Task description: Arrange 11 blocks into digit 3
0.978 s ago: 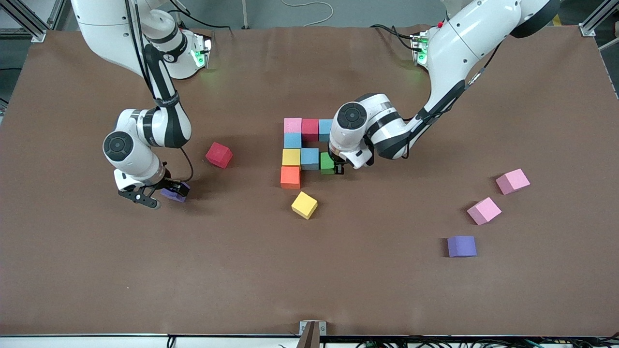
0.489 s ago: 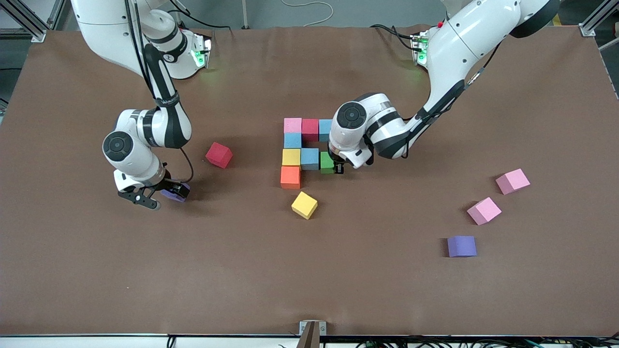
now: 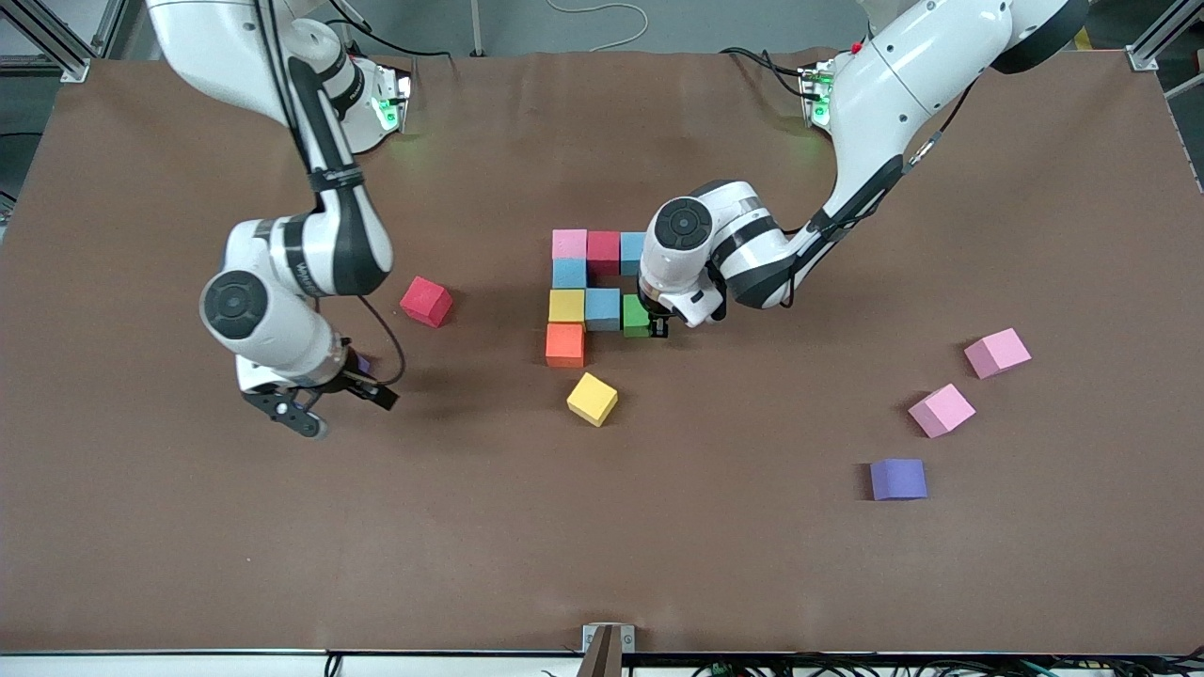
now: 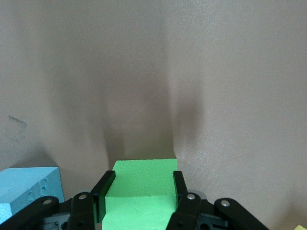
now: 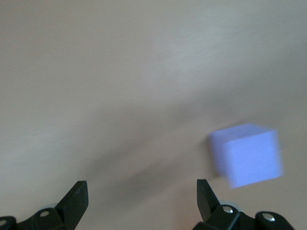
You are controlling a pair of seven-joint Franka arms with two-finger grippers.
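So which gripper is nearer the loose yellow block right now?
Left. The left gripper is shut on the green block, just above the yellow block; the open right gripper sits farther toward the right arm's end.

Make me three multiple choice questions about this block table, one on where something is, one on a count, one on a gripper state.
1. The green block sits:
A. beside a light blue block
B. on the orange block
C. beside a purple block

2. Pink blocks in view:
A. one
B. three
C. five

3. The left gripper is:
A. open over bare table
B. shut on the green block
C. shut on a yellow block

Answers: 1 A, the two touch in the figure. 2 B, one in the top bar, two loose. 3 B, its fingers clamp the block's sides.
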